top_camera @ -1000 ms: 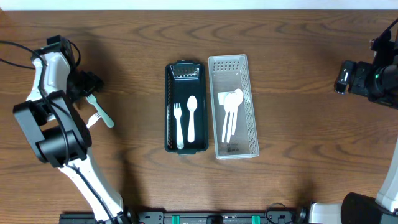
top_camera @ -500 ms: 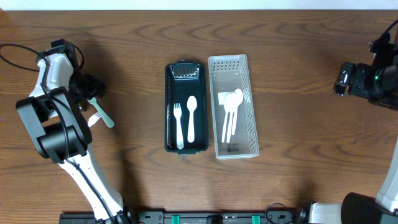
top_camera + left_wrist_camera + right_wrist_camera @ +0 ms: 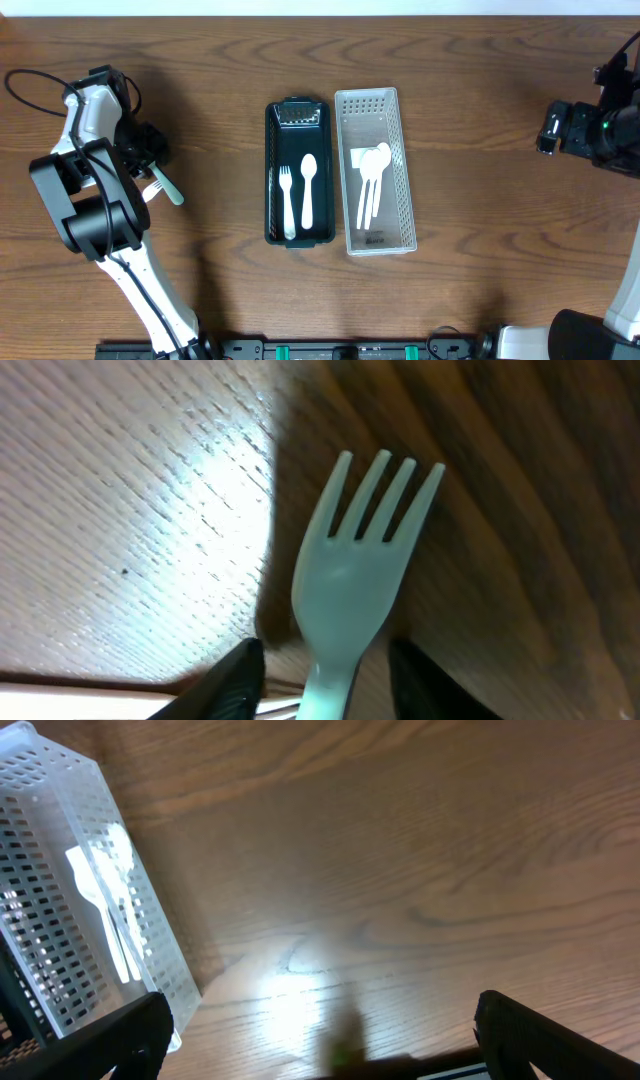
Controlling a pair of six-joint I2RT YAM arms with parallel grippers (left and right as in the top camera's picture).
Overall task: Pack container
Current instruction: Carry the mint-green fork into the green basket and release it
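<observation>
My left hand (image 3: pixel 322 660) straddles the teal fork (image 3: pixel 350 575) on the worktop (image 3: pixel 120 510) (gaps show beside its neck, so not yet gripped), well left of the black container (image 3: pixel 271 170); right hand (image 3: pixel 320 1020) gapes empty.

Wood-grain table (image 3: pixel 480 130) — satin sheen, smooth mint plastic fork (image 3: pixel 348 585), clear perforated plastic basket (image 3: pixel 366 102), matt black plastic tray (image 3: pixel 270 180).

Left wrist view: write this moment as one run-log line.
left gripper open astride fork | fork on table | right gripper open, empty
</observation>
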